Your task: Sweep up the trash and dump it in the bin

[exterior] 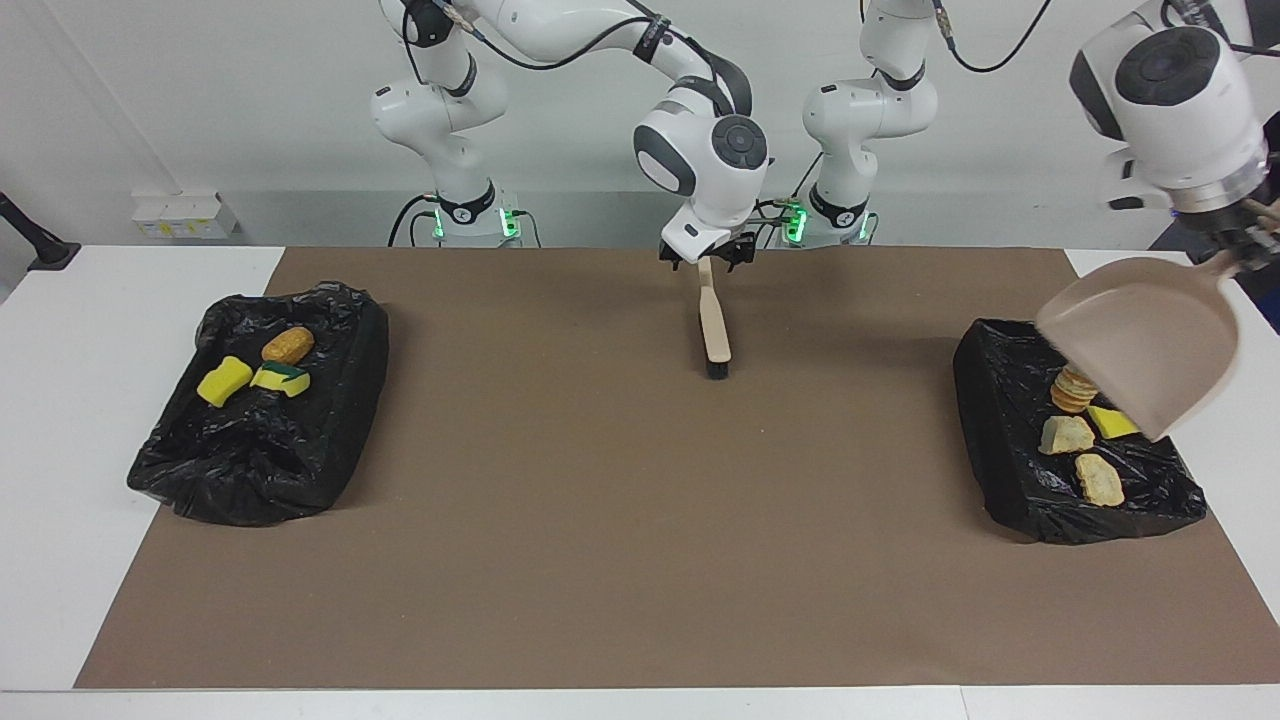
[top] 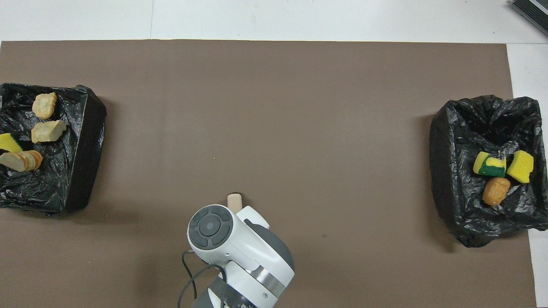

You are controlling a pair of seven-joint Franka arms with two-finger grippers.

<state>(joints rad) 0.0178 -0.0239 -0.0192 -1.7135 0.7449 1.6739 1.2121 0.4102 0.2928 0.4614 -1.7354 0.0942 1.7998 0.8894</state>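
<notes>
Trash (exterior: 1085, 440) lies in bin (exterior: 1000, 400) under left claw (exterior: 1243, 252).

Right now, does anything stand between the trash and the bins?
Nothing visible does. No trash lies on the brown mat: the tan bread-like lumps and yellow sponge chunks already sit in the two black-lined bins, one of them under the tilted beige plastic dustpan held by the left gripper.
</notes>
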